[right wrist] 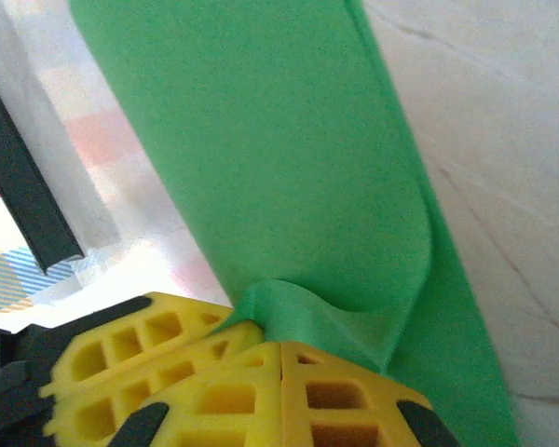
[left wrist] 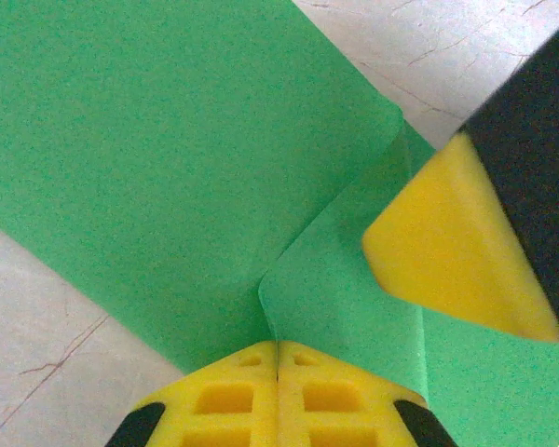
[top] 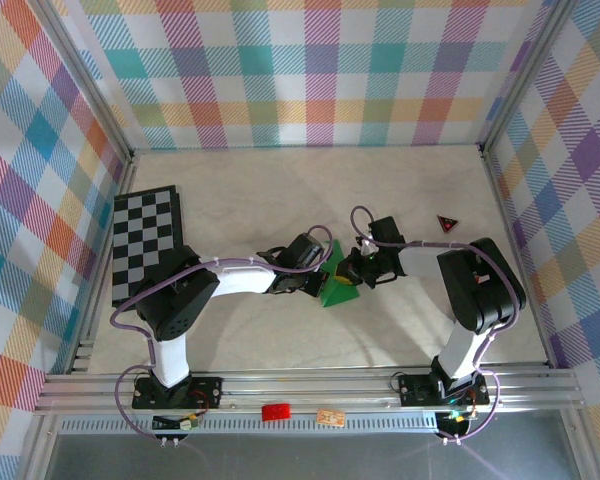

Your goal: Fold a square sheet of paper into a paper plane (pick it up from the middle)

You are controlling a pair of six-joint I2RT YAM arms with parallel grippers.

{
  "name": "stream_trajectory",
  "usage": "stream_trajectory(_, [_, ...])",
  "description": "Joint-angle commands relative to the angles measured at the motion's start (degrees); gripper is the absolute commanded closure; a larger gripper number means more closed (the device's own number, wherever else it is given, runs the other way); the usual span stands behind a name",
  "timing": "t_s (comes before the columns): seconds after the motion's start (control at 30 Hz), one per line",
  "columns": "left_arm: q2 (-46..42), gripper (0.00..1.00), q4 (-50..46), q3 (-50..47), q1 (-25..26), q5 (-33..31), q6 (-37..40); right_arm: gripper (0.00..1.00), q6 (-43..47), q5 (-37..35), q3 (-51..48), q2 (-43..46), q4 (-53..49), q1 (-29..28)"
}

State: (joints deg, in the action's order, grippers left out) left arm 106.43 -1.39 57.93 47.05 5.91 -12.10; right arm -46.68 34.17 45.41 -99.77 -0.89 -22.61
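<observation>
- Two arms reach low over the middle of the table [top: 280,190], elbows out and wrists turned inward. You've got the left gripper [top: 318,277] and right gripper [top: 353,268] almost nose to nose.
- Left gripper: jaws fully together, pinching a raised fold of the green paper sheet [left wrist: 168,168] at the tips.
- A yellow finger [left wrist: 438,251] of the right gripper hangs over the sheet just beside that pinch. Can't tell if it's touching.
- Right gripper: jaws together too, with a crumpled edge of the sheet clamped between the tips. The rest of the sheet curves up and away from the fingers.
- Sheet sits mid-table between the two grippers, partly folded. From above you see a green triangle.
- Chessboard [top: 146,245] lies at the left edge, well apart.
- Small red-and-black triangle [top: 447,223] lies right of the grippers, beyond the right arm.
- Red block [top: 275,411] sits on the front rail.
</observation>
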Motion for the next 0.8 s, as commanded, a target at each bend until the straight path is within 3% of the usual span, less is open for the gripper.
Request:
stream_trajectory(0.0, [2.37, 1.0, -4.85, -0.11, -0.52, -0.11, 1.19, 0.95, 0.88, 0.43, 0.93, 0.43, -0.37, -0.42])
stream_trajectory(0.23, [2.48, 1.0, -5.11, -0.14, -0.55, -0.22, 1.36, 0.97, 1.85, -6.2, -0.41, -2.75, -5.27, -0.42])
stream_trajectory(0.77, [2.73, 1.0, -6.17, 0.26, -0.53, -0.33, 1.9, 0.95, 3.0, -2.48, 3.22, -0.78, -5.46, 2.56])
